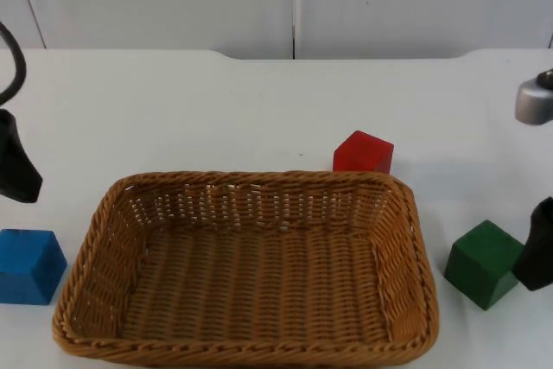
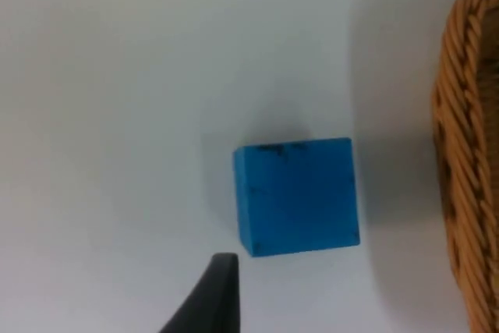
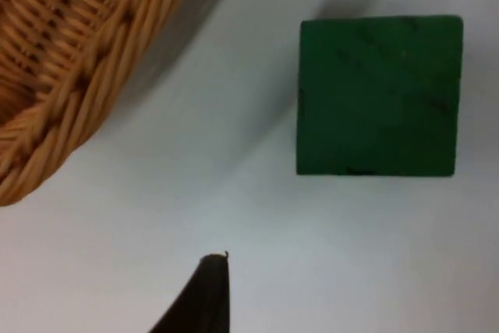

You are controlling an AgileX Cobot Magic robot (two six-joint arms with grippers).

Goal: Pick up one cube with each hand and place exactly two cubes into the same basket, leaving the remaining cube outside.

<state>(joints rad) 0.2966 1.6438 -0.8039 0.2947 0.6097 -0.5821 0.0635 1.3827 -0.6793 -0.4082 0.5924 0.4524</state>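
Note:
A wicker basket (image 1: 95, 229) lies at the front middle of the table with nothing inside it. To its left a blue cube (image 1: 28, 265) sits on the table, also in the left wrist view (image 2: 296, 196) beside the basket rim (image 2: 468, 154). My left gripper (image 1: 22, 181) hangs above and just behind the blue cube, not touching it. A green cube (image 1: 481, 262) rests right of the basket, seen as well in the right wrist view (image 3: 378, 95). My right gripper (image 1: 536, 258) hovers at its right side. A red cube (image 1: 363, 153) stands behind the basket's far right corner.
The white table runs back to the grey partition wall (image 1: 294, 2). Bare table surface lies behind the basket and between the basket and each cube.

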